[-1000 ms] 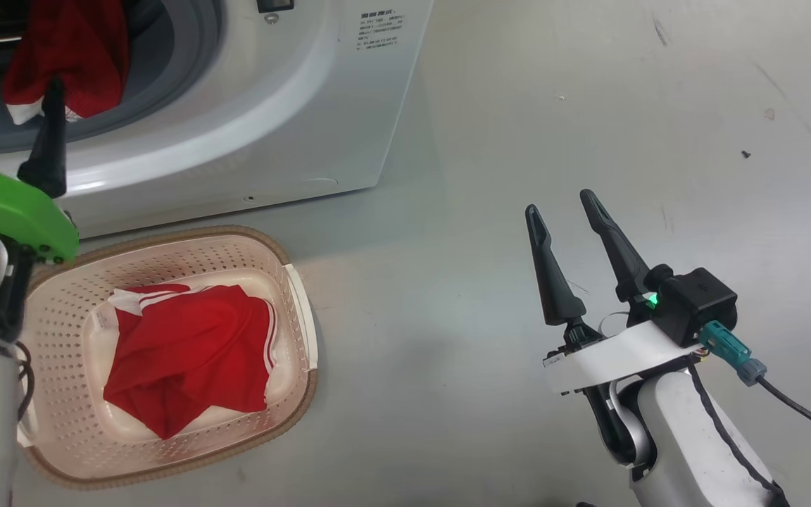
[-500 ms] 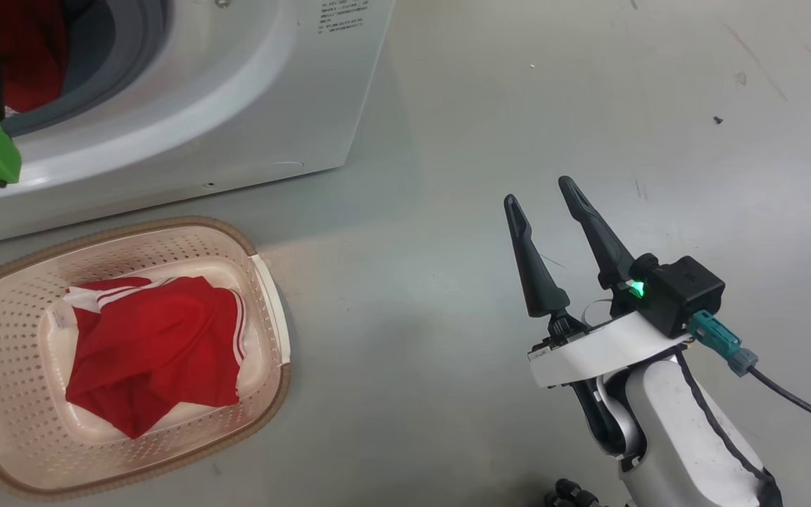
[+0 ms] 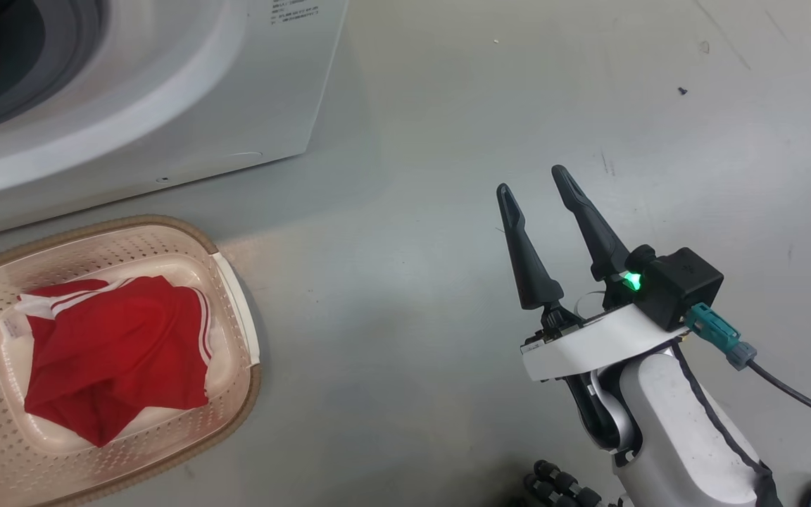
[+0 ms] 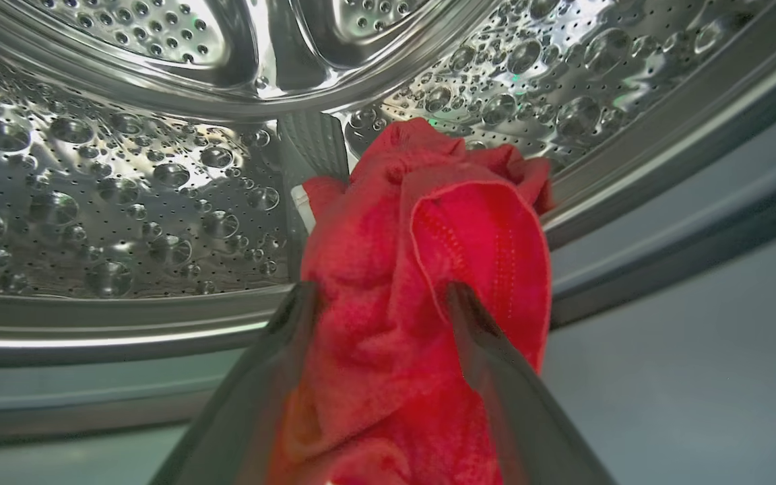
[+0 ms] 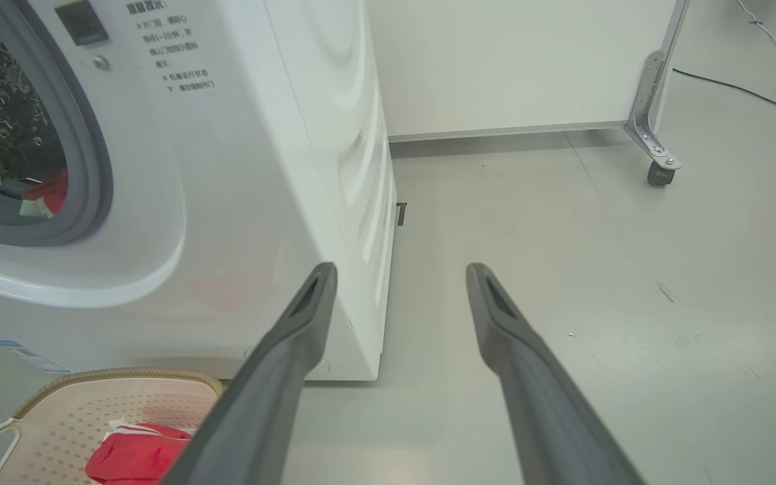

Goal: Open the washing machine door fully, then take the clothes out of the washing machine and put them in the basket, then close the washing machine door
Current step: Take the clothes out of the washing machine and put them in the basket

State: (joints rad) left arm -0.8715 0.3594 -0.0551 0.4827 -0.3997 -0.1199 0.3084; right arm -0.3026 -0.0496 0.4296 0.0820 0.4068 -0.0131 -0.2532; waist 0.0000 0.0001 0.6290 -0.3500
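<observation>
Left tool [image 4: 381, 291]: standing wide open, straddling clothes [image 4: 422, 229] inside the washing machine [image 4: 112, 202].
Right tool [image 3: 532, 179]: hovering wide open, holding nothing.

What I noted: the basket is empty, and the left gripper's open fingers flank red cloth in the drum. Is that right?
Not quite. The basket is not empty: the head view shows a red garment with white stripes lying in it. The rest stands: the left gripper has its open fingers flanking red cloth in the drum.
</observation>
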